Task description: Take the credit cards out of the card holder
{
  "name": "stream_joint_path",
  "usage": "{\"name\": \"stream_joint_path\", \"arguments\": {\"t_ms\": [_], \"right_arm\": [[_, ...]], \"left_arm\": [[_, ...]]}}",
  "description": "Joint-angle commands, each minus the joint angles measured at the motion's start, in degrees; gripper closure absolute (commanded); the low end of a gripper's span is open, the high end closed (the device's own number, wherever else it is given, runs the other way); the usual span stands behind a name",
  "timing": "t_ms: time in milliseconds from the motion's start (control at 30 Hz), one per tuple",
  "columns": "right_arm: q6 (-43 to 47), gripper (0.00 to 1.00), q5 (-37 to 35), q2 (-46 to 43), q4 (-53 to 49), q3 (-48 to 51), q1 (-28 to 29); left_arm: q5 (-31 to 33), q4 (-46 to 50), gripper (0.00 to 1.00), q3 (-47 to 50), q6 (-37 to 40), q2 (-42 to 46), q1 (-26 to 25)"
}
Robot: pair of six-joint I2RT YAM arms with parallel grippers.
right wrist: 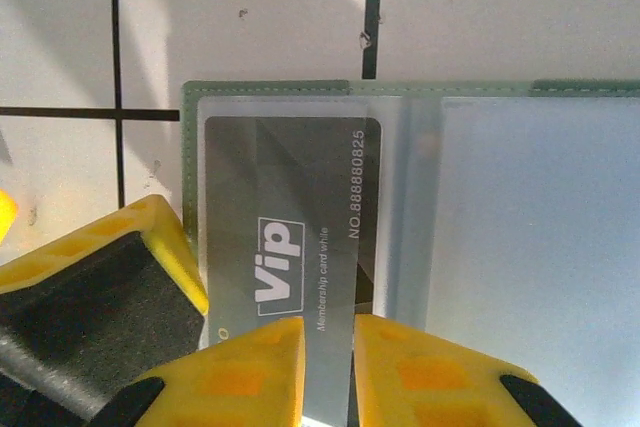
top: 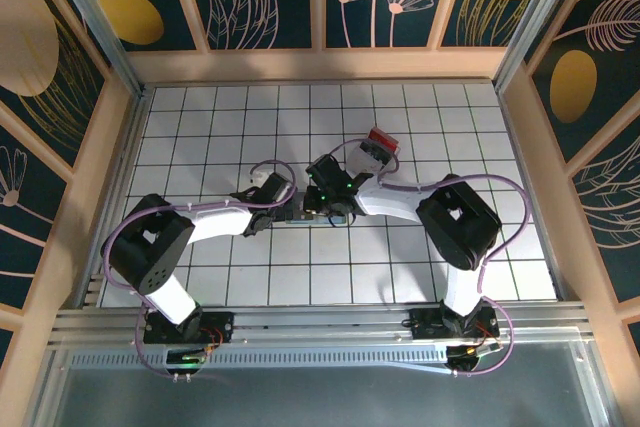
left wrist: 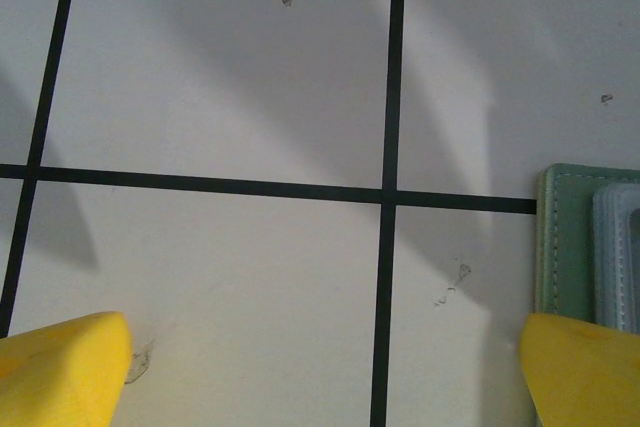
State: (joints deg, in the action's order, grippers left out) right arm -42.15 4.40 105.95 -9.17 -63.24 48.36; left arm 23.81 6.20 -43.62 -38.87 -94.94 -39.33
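The card holder (right wrist: 520,227) lies open and flat on the tiled floor, with clear pockets and a green stitched rim. A grey credit card (right wrist: 290,207) printed "Vip" sits in its left pocket. My right gripper (right wrist: 328,372) comes in from the near side, its yellow fingers closed to a narrow gap with the card's near edge between them. My left gripper (left wrist: 320,377) is open wide over bare tile, and its right fingertip (left wrist: 585,367) rests at the card holder's edge (left wrist: 590,247). Both grippers (top: 290,212) (top: 325,209) meet at mid-table. No dark red card is visible.
A clear plastic box (top: 382,142) with red and black contents stands behind and to the right of the right gripper. Wooden walls ring the white tiled floor (top: 450,107). A metal rail runs along the near edge.
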Motion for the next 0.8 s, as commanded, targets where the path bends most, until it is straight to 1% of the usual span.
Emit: {"name": "stream_joint_path", "arguments": {"t_ms": [0, 333, 567, 767], "right_arm": [[-0.4, 0.78, -1.0, 1.1, 0.1, 0.6, -0.4], [-1.0, 0.74, -1.0, 2.0, 0.8, 1.5, -0.5], [-1.6, 0.74, 1.8, 2.7, 3.9, 2.4, -0.9], [-2.3, 0.75, 4.5, 1.6, 8.0, 3.7, -1.7]], "left_arm": [[-0.5, 0.0, 0.01, 0.7, -0.9, -1.0, -0.2], [-0.3, 0.6, 0.01, 0.5, -0.9, -1.4, -0.2], [-1.0, 0.5, 0.01, 0.6, -1.2, -2.1, -0.1], [-1.5, 1.0, 0.01, 0.5, -1.0, -2.9, -0.2]]}}
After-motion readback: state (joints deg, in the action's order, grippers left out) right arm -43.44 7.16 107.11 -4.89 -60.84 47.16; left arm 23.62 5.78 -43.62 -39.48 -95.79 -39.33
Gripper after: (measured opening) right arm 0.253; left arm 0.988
